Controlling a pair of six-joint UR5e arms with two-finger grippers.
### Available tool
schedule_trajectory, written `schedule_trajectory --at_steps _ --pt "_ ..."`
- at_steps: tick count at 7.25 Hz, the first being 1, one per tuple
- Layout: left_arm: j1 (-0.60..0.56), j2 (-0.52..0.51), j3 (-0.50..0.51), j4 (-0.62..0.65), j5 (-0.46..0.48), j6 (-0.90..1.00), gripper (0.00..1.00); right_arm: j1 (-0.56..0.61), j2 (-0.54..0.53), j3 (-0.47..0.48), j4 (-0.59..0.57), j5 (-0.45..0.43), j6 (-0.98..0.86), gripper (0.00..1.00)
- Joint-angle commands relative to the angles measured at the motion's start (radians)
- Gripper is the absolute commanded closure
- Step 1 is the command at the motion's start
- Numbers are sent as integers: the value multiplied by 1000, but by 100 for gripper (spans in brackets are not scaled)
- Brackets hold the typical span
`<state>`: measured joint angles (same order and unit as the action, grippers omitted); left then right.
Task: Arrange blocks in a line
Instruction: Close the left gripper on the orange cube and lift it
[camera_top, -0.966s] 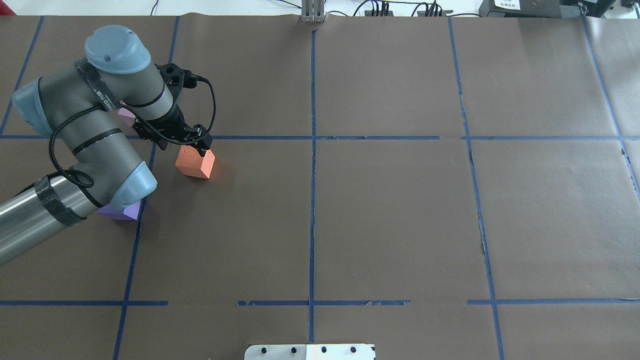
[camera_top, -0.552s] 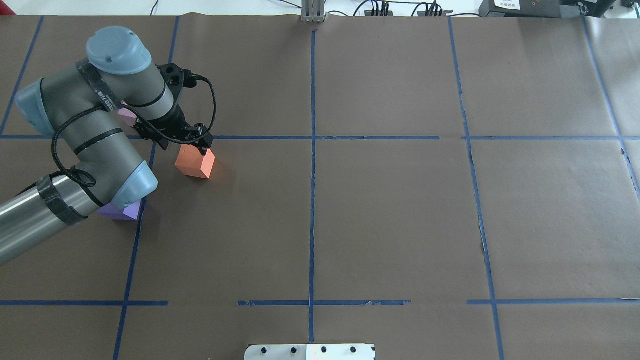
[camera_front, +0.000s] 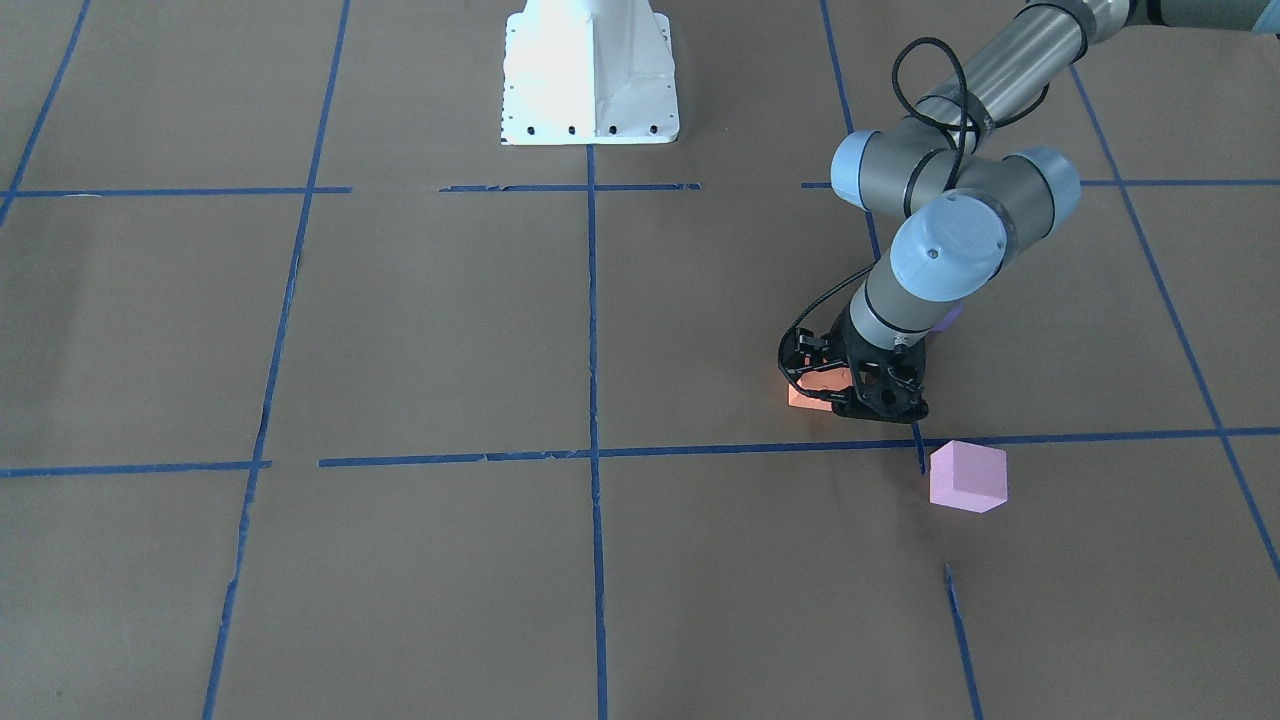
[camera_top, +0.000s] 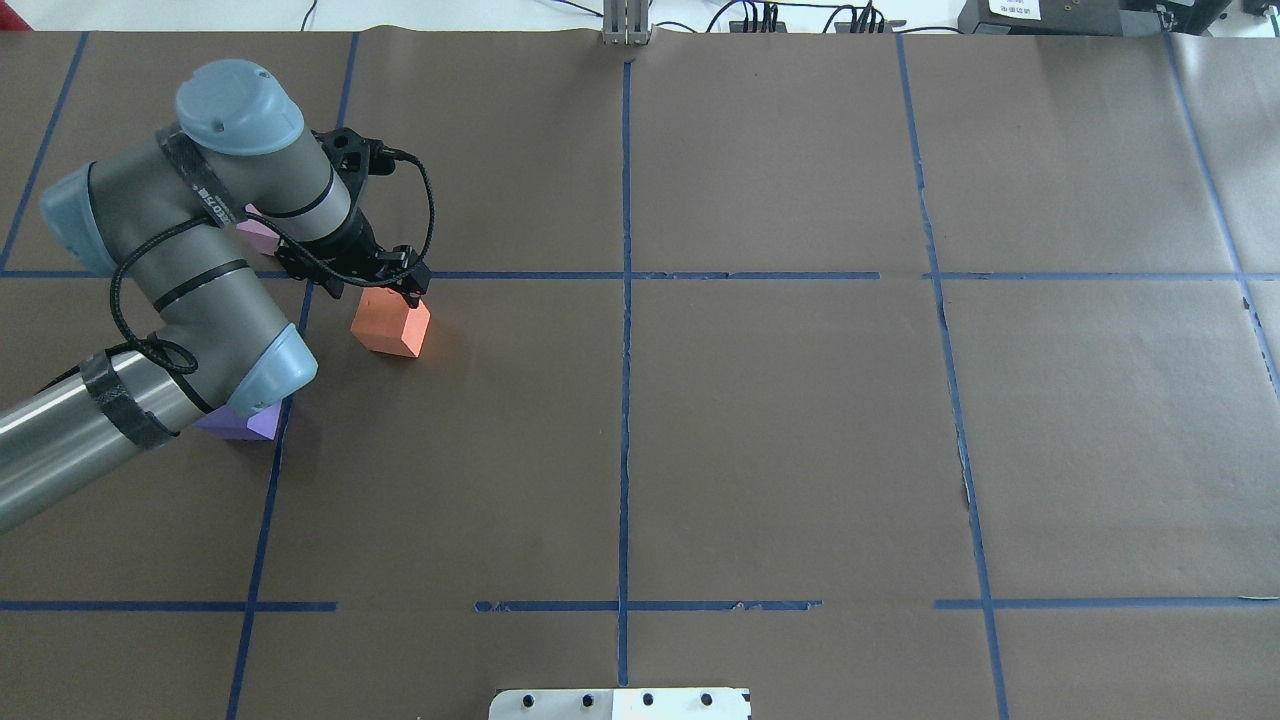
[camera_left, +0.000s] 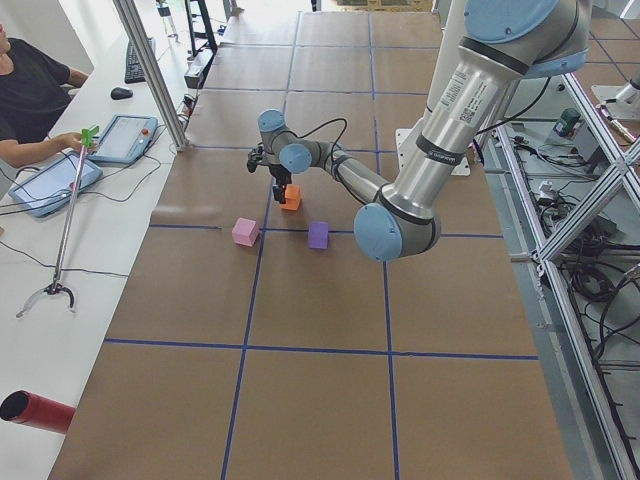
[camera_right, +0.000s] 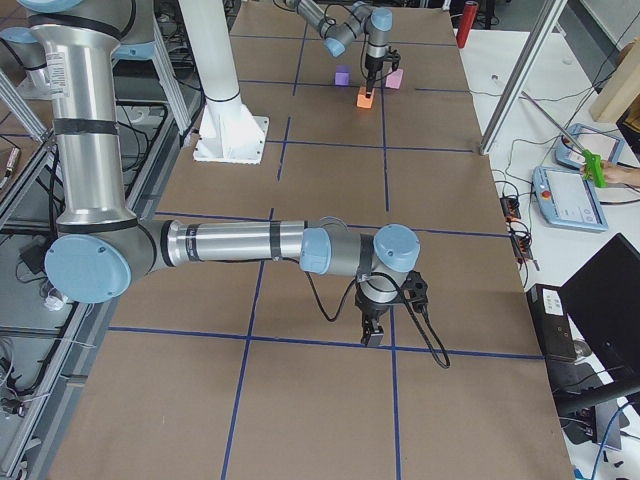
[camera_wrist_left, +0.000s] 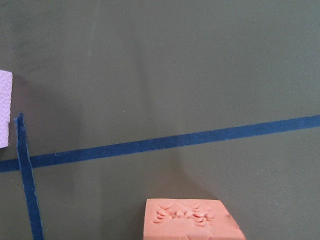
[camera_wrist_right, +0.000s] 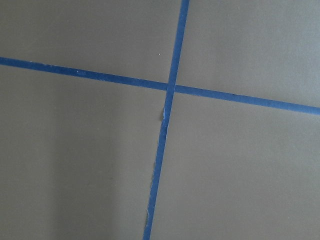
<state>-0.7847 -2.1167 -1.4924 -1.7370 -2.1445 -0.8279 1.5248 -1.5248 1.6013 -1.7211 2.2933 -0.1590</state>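
The orange block (camera_top: 390, 325) sits on the brown paper just on the near side of a blue tape line; it also shows in the front view (camera_front: 812, 388) and the left wrist view (camera_wrist_left: 190, 220), with dents on its top. My left gripper (camera_top: 365, 283) hovers over its far edge, jaws spread wide, holding nothing. The pale pink block (camera_top: 255, 232) lies just beyond the arm, clear in the front view (camera_front: 966, 476). The purple block (camera_top: 245, 424) peeks out under my left elbow. My right gripper (camera_right: 372, 335) shows only in the right side view, holding nothing; I cannot tell whether it is open or closed.
Blue tape lines (camera_top: 625, 300) divide the table into a grid. The white robot base plate (camera_front: 590, 70) stands at the robot's side. An operator with tablets (camera_left: 40, 90) sits beyond the table's far edge, and a red cylinder (camera_left: 35, 412) lies there.
My left arm and gripper have come down slightly, still over the orange block's far edge. The orange block has stayed in place.
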Motion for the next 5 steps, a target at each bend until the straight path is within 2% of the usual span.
schedule_trajectory --at_steps 1,5 --pt "34 -5 -2 -1 0 -39 0 0 0 -1 0 0 1 0" --pt "36 1 1 -2 26 -31 0 0 0 0 0 0 1 0"
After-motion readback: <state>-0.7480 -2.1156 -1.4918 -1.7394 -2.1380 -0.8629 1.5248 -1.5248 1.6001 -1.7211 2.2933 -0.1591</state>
